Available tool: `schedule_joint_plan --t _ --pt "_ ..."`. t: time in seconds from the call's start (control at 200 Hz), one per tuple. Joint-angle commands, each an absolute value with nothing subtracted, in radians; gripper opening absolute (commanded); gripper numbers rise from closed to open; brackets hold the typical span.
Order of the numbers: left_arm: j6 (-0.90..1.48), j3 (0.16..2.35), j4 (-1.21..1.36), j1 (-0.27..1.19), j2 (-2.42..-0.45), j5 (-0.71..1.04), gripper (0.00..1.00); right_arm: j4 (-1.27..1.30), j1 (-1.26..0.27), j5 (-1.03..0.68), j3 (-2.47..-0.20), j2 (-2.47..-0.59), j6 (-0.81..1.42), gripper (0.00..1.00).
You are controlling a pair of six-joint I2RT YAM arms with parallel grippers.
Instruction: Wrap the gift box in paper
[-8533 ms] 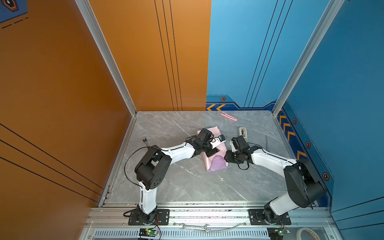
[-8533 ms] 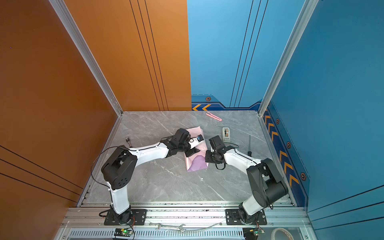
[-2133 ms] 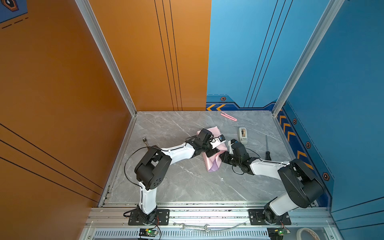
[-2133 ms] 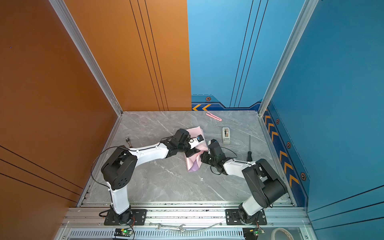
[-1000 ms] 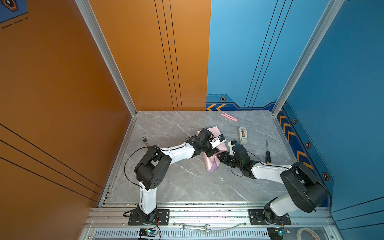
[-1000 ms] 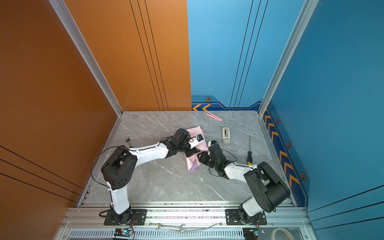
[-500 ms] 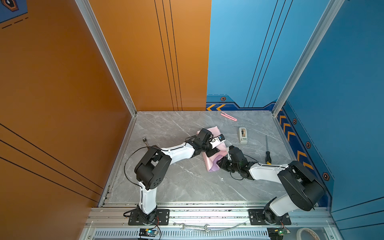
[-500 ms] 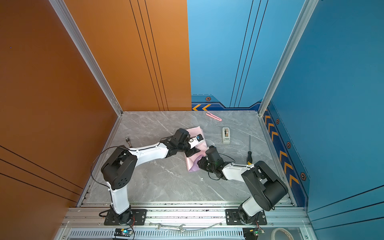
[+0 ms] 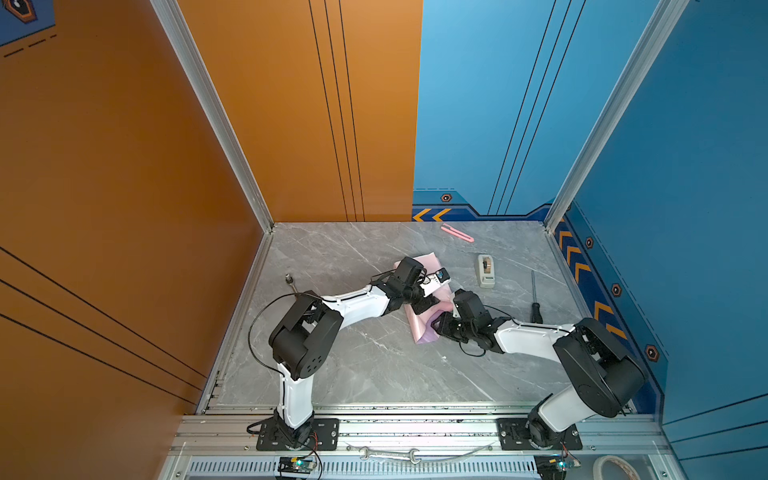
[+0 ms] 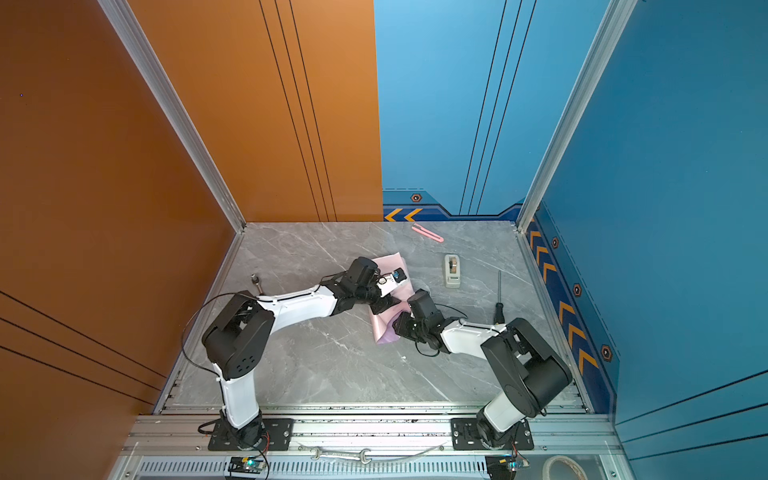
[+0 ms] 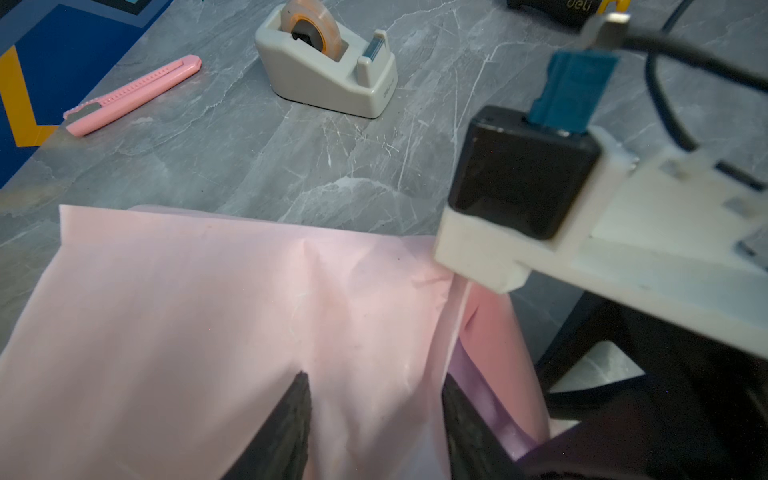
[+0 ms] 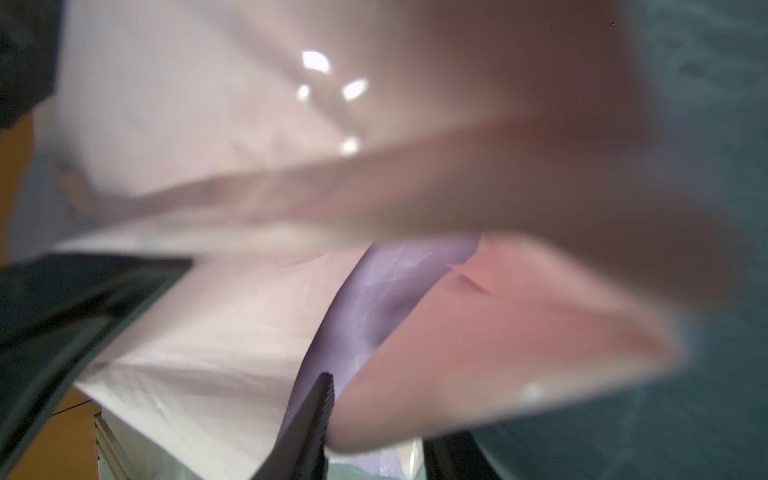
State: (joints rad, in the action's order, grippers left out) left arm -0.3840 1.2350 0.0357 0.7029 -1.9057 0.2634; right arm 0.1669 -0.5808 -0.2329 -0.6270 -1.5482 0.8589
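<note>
The paper (image 9: 432, 262) lies folded mid-table, pale pink on top with a lilac corner (image 10: 385, 332) nearer the front. The gift box is hidden under it. My left gripper (image 9: 421, 306) rests on the fold; in the left wrist view its jaws (image 11: 378, 415) stand apart on the pink sheet, one finger (image 11: 291, 419) on top and the other by the folded edge. My right gripper (image 9: 439, 326) meets the paper's right side. In the right wrist view its jaws (image 12: 386, 428) are apart with a curled pink flap (image 12: 498, 340) between them.
A beige tape dispenser (image 9: 485, 271) stands right of the paper. A pink cutter (image 9: 457, 232) lies near the back wall and a screwdriver (image 9: 535, 297) near the right wall. A small metal piece (image 9: 289, 280) sits at the left edge.
My right gripper has slid toward the front and left along the paper's side, and its jaws have narrowed. The left arm has stayed still.
</note>
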Motion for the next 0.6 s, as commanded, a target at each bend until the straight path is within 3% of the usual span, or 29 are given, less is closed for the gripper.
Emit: schedule_joint_plan --t 0.0,0.36,0.596 --pt "-0.367 1.206 -0.025 0.697 -1.912 0.292 0.49 0.179 -0.556 -0.234 -0.611 -1.486 0.836 0.43" --pt "-0.367 1.207 -0.025 0.696 -1.912 0.293 0.49 0.383 -0.423 -0.365 -0.482 -1.398 0.914 0.45" --pt "-0.367 1.209 -0.026 0.699 -1.914 0.294 0.49 0.426 -0.388 -0.383 -0.44 -1.382 0.937 0.3"
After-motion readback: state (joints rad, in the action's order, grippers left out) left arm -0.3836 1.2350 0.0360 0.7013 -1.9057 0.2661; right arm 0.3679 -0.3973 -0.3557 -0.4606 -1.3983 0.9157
